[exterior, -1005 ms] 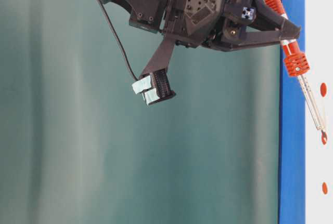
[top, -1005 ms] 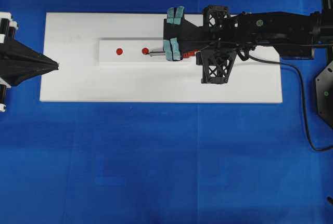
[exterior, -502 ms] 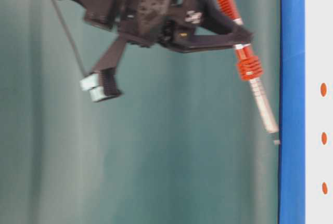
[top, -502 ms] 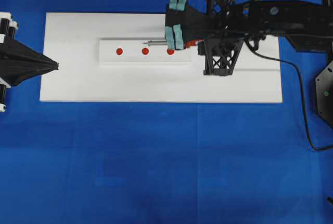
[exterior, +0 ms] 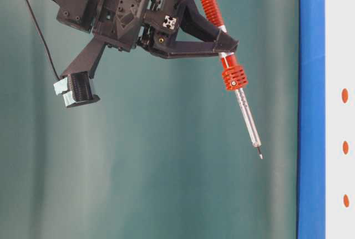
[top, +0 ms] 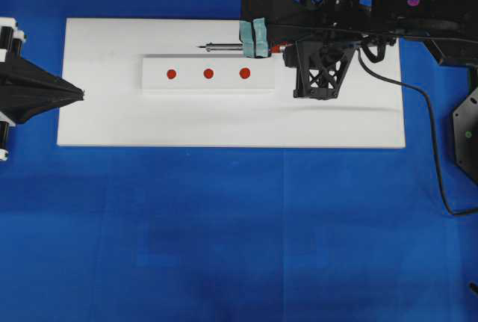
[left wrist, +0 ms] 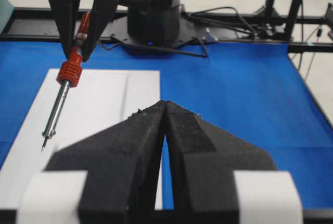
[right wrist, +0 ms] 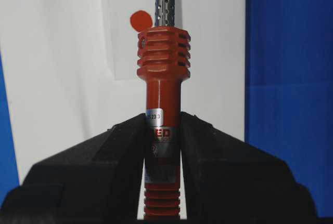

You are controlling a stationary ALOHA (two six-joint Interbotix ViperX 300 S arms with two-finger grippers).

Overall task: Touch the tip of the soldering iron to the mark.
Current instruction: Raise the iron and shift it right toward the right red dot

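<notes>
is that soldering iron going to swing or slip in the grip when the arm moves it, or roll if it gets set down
The soldering iron probably won't slip: the right gripper clamps its ribbed handle squarely. It looks stiff, its shaft staying straight while held aloft at a slant. The cord trailing behind may tug a little. Set down, the round body could roll, though its wider collar might check that.

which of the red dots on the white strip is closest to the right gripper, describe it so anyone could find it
Start at the large white board on the blue table, then find the raised white strip lying along its middle, which carries three red dots in a row. The one you want is the end dot on the side of the right gripper, just below the soldering iron as seen from overhead.
</notes>
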